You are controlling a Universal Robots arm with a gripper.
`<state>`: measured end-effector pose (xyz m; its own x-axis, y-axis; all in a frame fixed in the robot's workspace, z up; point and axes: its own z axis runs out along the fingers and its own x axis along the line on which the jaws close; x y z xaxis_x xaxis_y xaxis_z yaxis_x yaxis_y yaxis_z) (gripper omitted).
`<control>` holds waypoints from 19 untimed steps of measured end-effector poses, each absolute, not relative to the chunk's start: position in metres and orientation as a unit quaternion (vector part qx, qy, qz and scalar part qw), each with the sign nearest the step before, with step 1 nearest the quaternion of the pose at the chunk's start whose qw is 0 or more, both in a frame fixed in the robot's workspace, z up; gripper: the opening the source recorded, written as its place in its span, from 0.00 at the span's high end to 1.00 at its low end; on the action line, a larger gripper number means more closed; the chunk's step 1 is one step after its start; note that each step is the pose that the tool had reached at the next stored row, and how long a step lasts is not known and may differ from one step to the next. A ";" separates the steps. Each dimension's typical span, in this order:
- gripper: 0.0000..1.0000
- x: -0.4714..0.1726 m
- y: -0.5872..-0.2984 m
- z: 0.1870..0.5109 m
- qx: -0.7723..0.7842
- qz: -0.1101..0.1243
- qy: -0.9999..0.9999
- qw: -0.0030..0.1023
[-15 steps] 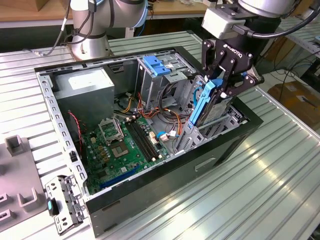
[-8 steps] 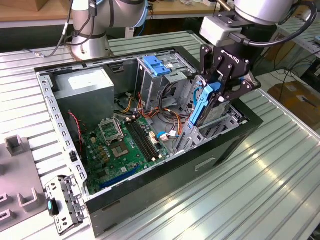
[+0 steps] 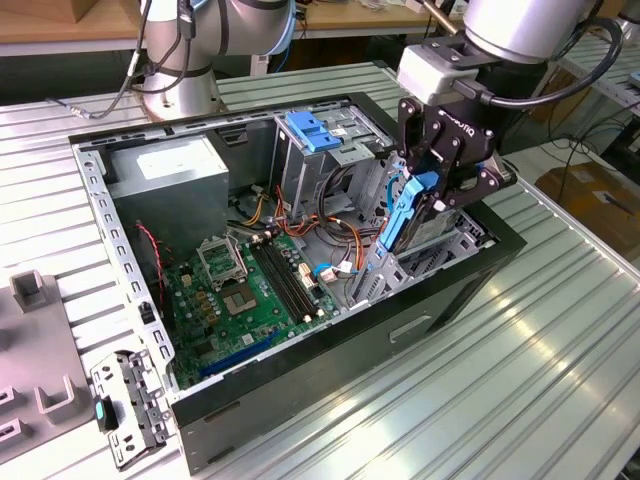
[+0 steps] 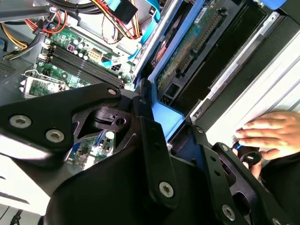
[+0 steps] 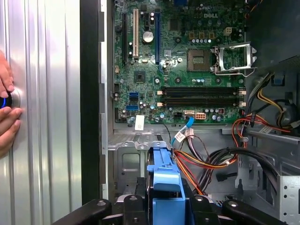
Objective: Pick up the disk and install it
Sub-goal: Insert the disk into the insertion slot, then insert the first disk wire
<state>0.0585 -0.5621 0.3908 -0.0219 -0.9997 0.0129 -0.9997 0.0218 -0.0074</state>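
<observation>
Blue-railed disk (image 3: pixel 403 215) stands almost upright at the exterior view's right end of the computer case (image 3: pixel 300 390), its lower edge down inside the case, and the gripper (image 3: pixel 425 195) pinches it from above, with the fingers closed on the blue frame. Inside the case, going from the exterior view's left, come the grey power supply (image 3: pixel 165 170), the green motherboard (image 3: pixel 250 290), the pale blue bracket (image 3: pixel 315 130) and then the disk. In the first wrist view a person's hand (image 5: pixel 5 124) lies on the ribbed table (image 5: pixel 47 140), just outside the case wall.
</observation>
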 end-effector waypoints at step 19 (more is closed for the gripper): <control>0.89 0.058 -0.562 0.364 0.699 0.007 -0.715 0.002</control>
